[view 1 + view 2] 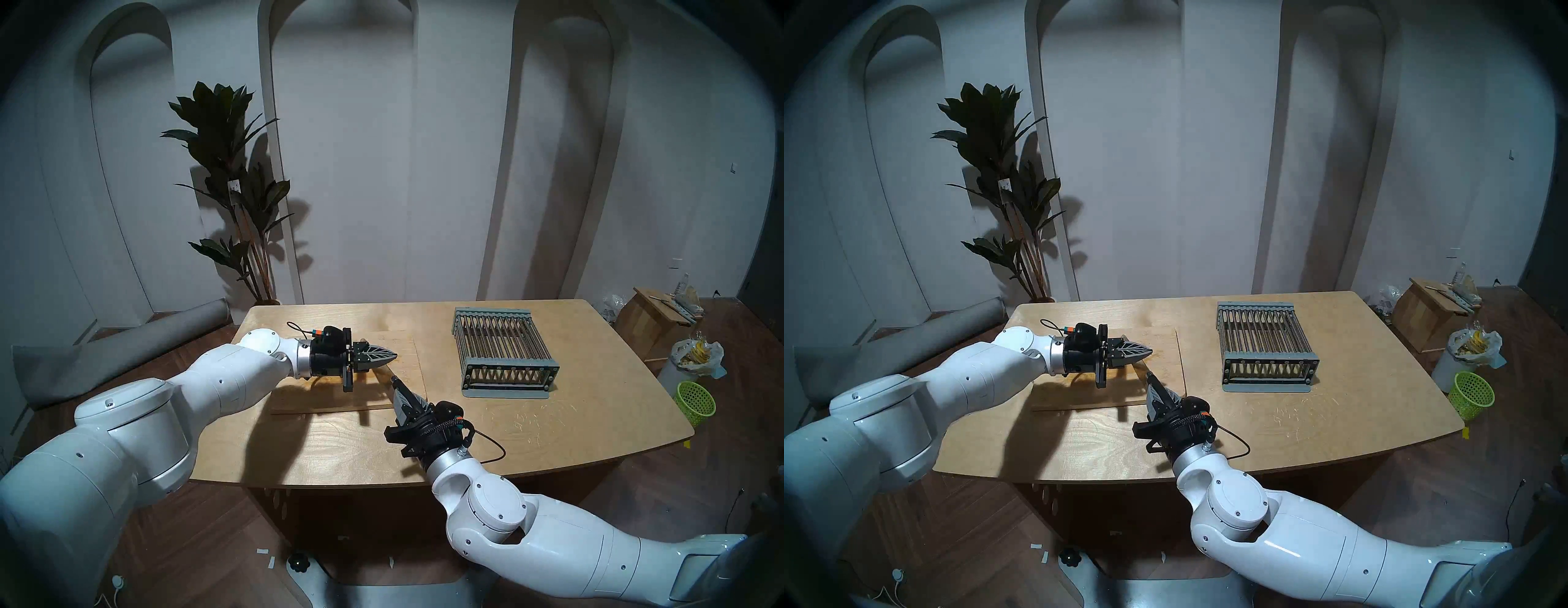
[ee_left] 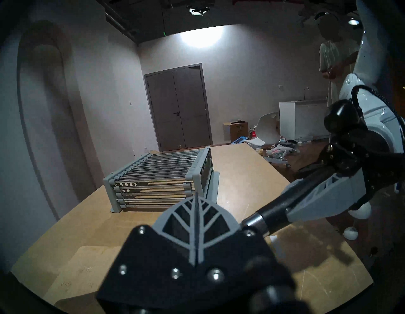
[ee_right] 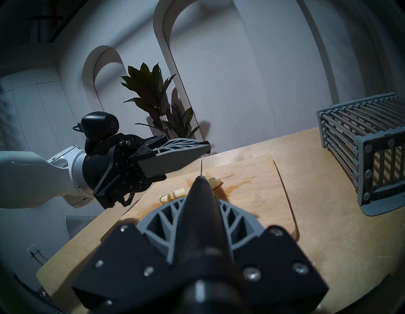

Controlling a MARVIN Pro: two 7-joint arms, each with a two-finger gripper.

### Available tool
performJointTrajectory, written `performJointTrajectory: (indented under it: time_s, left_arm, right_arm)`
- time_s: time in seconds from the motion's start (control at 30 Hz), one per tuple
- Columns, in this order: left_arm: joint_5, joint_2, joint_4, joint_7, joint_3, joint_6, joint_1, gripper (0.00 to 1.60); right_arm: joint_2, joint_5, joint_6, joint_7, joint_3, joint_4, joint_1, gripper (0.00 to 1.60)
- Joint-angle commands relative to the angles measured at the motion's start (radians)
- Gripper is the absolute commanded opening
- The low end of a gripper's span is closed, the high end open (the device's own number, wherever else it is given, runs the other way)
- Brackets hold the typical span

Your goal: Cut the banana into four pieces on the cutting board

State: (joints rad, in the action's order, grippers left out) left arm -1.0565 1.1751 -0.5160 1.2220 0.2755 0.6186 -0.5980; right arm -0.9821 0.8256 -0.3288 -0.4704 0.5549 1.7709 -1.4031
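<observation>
Two grippers hang over the light wooden table (image 1: 551, 429). Nearest, the right gripper (image 1: 399, 387) is clamped on a black-handled knife (image 3: 202, 193), thin blade pointing forward. Beyond it, short pale cream-yellow banana chunks (image 3: 179, 193) (three plainly visible, others hidden behind the handle) lie on the stained light-wood cutting board (image 3: 252, 188). Above them the left gripper (image 3: 198, 151) is pressed closed, empty. Farther right stands a grey slatted rack (image 1: 502, 352).

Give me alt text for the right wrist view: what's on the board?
Banana pieces lie on the stained cutting board, just past the black-handled knife gripped in the right tool. The left tool, shut, hovers above the board; a grey rack stands right.
</observation>
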Motion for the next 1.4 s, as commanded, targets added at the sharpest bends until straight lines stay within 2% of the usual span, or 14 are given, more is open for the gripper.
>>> performJointTrajectory:
  time_s: [0.0,0.4,0.67,0.87,1.13,1.37]
  left_arm:
    - [0.055,0.013,0.001,-0.014,-0.019,0.060,0.051,0.00]
    - [0.067,0.023,0.027,-0.028,-0.025,0.067,0.051,0.00]
    - [0.061,0.054,0.090,-0.014,-0.023,0.077,0.051,0.00]
    - [0.050,0.079,0.145,-0.008,-0.021,0.088,0.047,0.00]
    - [0.052,0.093,0.174,-0.017,-0.030,0.089,0.041,0.00]
    - [0.094,0.096,0.184,0.015,-0.080,0.077,0.060,0.00]
  right_arm:
    - [-0.010,-0.002,-0.007,0.009,0.005,0.016,0.014,0.00]
    - [-0.010,0.011,0.004,0.025,0.007,-0.005,0.029,0.00]
    - [-0.009,0.041,0.032,0.029,0.010,-0.012,0.040,0.00]
    - [0.014,0.072,0.103,0.037,0.010,-0.010,0.059,0.00]
    - [0.026,0.116,0.188,0.048,0.035,-0.017,0.105,0.00]
    - [0.016,0.131,0.240,0.055,0.044,-0.022,0.136,0.00]
